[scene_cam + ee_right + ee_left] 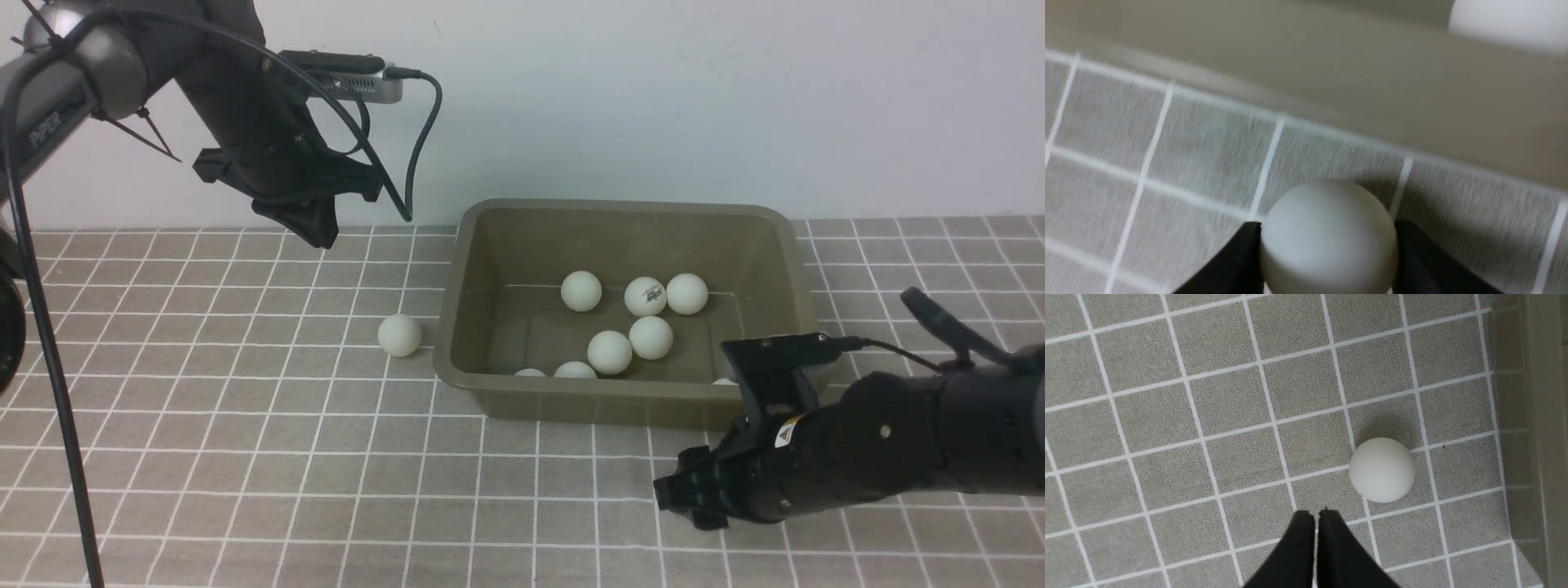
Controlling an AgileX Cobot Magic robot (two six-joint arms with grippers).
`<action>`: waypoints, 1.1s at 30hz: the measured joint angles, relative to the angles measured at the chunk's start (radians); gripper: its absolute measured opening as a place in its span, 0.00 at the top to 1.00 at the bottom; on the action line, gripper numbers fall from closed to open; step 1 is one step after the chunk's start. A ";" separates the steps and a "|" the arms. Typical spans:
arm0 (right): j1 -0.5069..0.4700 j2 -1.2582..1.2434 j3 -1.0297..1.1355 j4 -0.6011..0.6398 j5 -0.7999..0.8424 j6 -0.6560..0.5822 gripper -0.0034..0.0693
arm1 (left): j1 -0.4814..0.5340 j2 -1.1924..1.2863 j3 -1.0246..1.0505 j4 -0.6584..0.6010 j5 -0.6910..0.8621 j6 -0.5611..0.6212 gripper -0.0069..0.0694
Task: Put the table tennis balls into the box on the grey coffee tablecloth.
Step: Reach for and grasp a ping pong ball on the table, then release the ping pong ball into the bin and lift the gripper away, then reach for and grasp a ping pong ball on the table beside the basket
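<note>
Right claw is pinching a ball low beside the box, risking a rim knock popping it loose; left claw is hanging closed, empty.

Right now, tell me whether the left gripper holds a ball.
No: the left gripper is shut empty, a ball lying free on the tablecloth.

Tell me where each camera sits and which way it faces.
Front view: between the arms, facing forward over the tablecloth to the box and wall; left gripper and right gripper show.
Left wrist view: above, looking down at the loose ball; the shut left gripper shows.
Right wrist view: low, facing the box's outer wall; the right gripper shut on a held ball.
Shared: the loose ball appears in front and left wrist views.
</note>
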 joint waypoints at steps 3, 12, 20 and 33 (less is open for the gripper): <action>0.000 -0.085 0.000 -0.014 0.135 0.000 0.46 | 0.000 0.000 0.000 0.001 0.000 0.003 0.92; -0.051 -0.471 -0.069 -0.061 0.408 0.028 0.46 | 0.000 0.018 0.000 -0.004 0.000 0.023 0.91; -0.225 -0.273 -0.376 -0.102 0.449 0.005 0.46 | -0.019 0.097 0.000 -0.005 -0.017 0.098 0.73; -0.254 -0.040 -0.708 -0.150 0.717 0.001 0.04 | -0.069 0.194 0.000 -0.006 -0.086 0.104 0.25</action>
